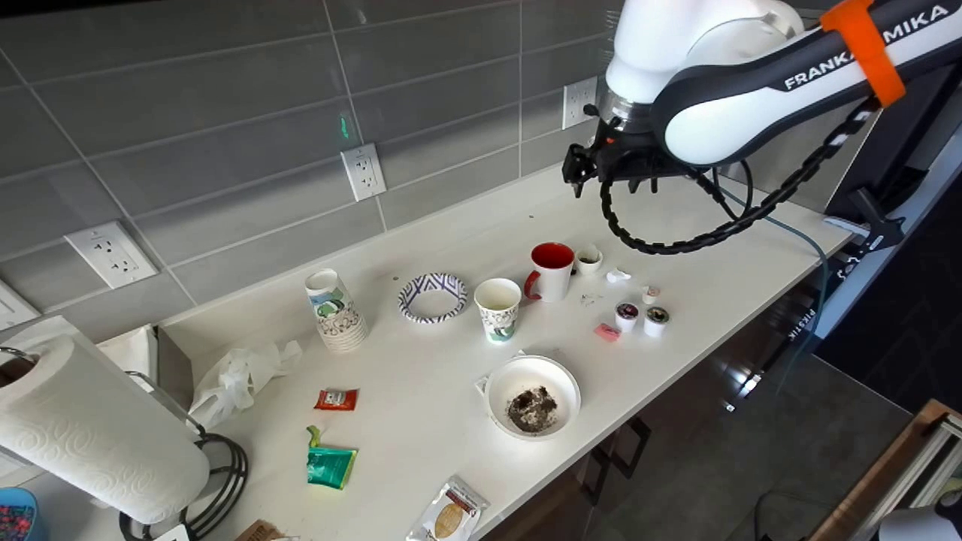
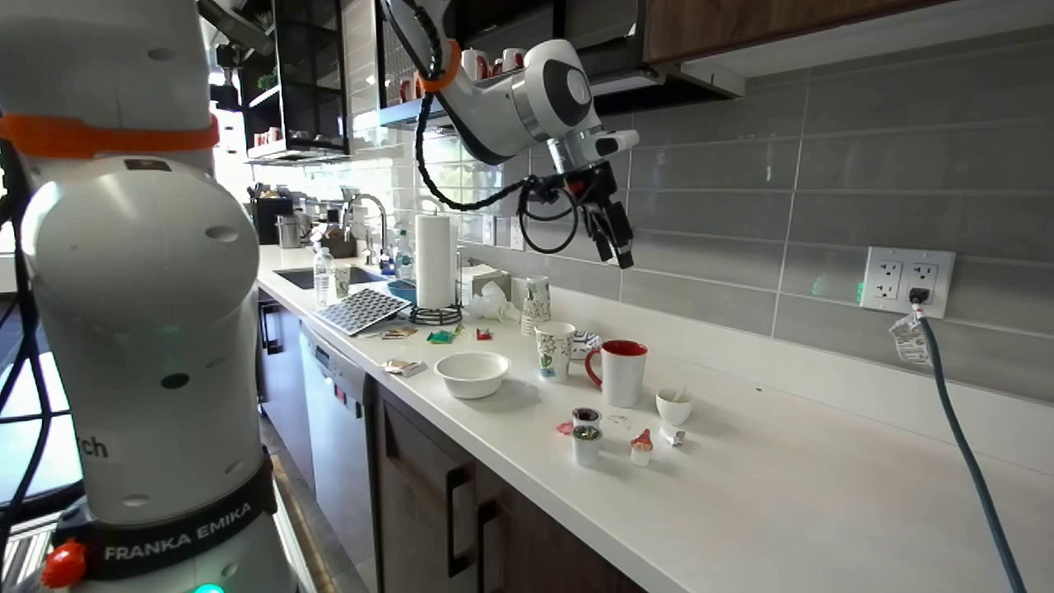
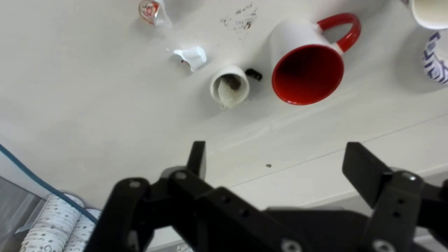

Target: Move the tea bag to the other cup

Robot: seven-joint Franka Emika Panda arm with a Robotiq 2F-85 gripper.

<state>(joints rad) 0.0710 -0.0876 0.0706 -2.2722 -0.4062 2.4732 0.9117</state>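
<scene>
A small white cup [image 3: 214, 81] stands on the counter with a pale tea bag [image 3: 229, 94] in it, dark at its upper part. The small cup also shows in both exterior views [image 1: 590, 264] [image 2: 674, 409]. A white mug with red inside and red handle [image 3: 308, 75] stands beside it, also in both exterior views [image 1: 554, 279] [image 2: 622, 380]. A patterned paper cup [image 1: 499, 319] stands on the mug's far side from the small cup; its edge shows in the wrist view [image 3: 428, 24]. My gripper [image 3: 276, 142] is open and empty, high above the counter [image 1: 612, 186] [image 2: 616, 257].
A white bowl [image 1: 533, 376] with dark grounds, a patterned paper plate [image 1: 433, 318] and a cup stack [image 1: 342, 323] stand nearby. Small pods [image 2: 586, 445] and a torn white scrap [image 3: 194, 57] lie near the small cup. The tiled wall [image 1: 451, 180] runs behind.
</scene>
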